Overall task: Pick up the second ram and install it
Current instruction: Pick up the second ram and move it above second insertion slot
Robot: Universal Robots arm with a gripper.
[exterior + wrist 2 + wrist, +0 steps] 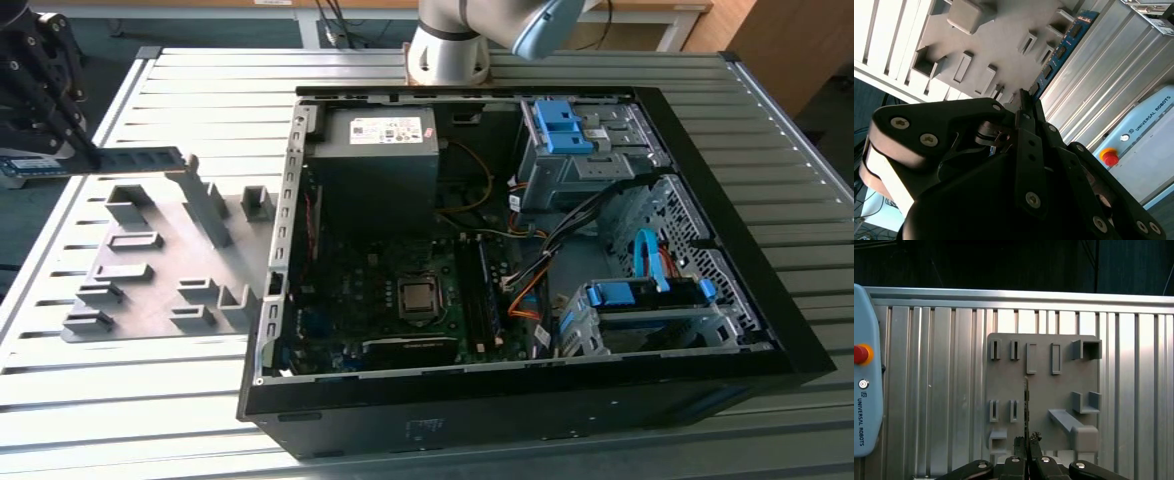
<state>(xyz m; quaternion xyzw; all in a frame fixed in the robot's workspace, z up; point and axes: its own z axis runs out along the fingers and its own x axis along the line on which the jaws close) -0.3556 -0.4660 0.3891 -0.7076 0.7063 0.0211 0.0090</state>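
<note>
My gripper (pixel 80 150) hangs at the exterior view's far left, over the back edge of the grey holder plate (pixel 147 290). It is shut on the second ram (pixel 136 157), a blue stick that juts out level from the fingers toward the open computer case (pixel 534 390). In the first wrist view the ram (pixel 1026 402) shows edge-on as a thin dark line rising from the gripper (pixel 1026 444), above the plate (pixel 1041 390). In the second wrist view the ram's chip side (pixel 1064 45) runs out from the gripper (pixel 1026 100).
The case lies open on the slatted metal table (pixel 134 430), with the motherboard (pixel 387 300), long memory slots (pixel 478 290), a power-supply box (pixel 380 150) and blue drive cages (pixel 567 130) inside. A pale blue pendant with a red button (pixel 861 355) lies beside the plate.
</note>
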